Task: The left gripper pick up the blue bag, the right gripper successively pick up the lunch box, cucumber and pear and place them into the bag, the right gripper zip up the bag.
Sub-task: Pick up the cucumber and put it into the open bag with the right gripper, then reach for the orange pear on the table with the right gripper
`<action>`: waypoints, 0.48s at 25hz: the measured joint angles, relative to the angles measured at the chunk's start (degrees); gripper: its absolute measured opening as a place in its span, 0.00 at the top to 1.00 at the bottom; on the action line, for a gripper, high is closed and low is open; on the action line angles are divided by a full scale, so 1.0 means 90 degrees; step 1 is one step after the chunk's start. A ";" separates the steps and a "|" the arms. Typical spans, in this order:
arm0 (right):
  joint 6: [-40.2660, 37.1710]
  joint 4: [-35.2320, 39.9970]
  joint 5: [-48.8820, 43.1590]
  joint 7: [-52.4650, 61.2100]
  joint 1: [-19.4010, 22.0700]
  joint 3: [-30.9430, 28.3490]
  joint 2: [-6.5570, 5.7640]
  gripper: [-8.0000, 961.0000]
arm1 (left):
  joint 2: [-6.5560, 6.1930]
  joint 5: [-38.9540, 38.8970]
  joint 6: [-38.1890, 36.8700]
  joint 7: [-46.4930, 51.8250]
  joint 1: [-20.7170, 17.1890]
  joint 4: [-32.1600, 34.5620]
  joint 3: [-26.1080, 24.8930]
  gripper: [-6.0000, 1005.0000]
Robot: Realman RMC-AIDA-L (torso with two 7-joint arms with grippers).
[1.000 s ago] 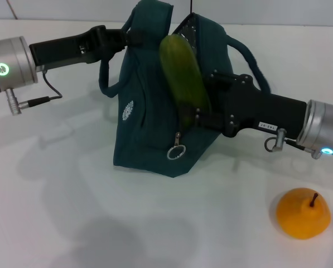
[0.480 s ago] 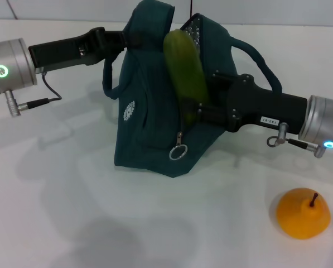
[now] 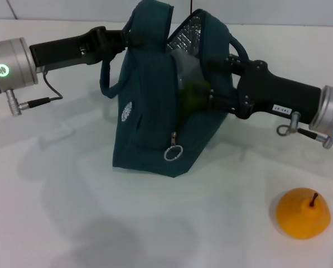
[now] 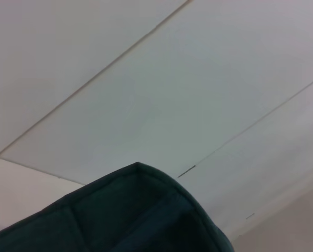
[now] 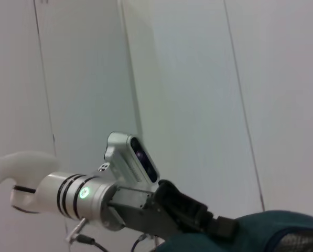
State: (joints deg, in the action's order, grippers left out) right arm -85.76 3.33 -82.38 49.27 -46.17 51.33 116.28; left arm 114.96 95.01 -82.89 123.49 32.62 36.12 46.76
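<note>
The blue bag stands upright mid-table with its top open and silver lining showing. My left gripper is shut on the bag's top edge, holding it up; the left wrist view shows mostly white wall, with the bag's top edge at the bottom. My right gripper reaches into the opening from the right. The cucumber is a blurred green shape inside the opening, right beside the gripper. It is no longer held. The pear lies on the table at the front right. The lunch box is not visible.
The bag's ring zipper pull hangs low on its front side, and a loop handle droops under my left arm. The right wrist view looks over the bag top at my left arm and a wall.
The cucumber stood tall above the bag's opening and has now sunk mostly inside. My right gripper has moved up and back to the right. The left arm has held still.
</note>
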 joint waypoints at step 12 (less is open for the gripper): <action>-0.1297 0.0943 0.0101 0.0403 0.0870 -0.0006 -0.0056 0.28 | -0.0024 -0.0001 0.0010 -0.0024 -0.0013 0.0000 -0.0001 0.94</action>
State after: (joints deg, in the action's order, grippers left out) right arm -97.44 11.82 -81.47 52.90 -38.33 51.28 115.78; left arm 114.75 95.00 -82.80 123.27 32.50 36.12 46.76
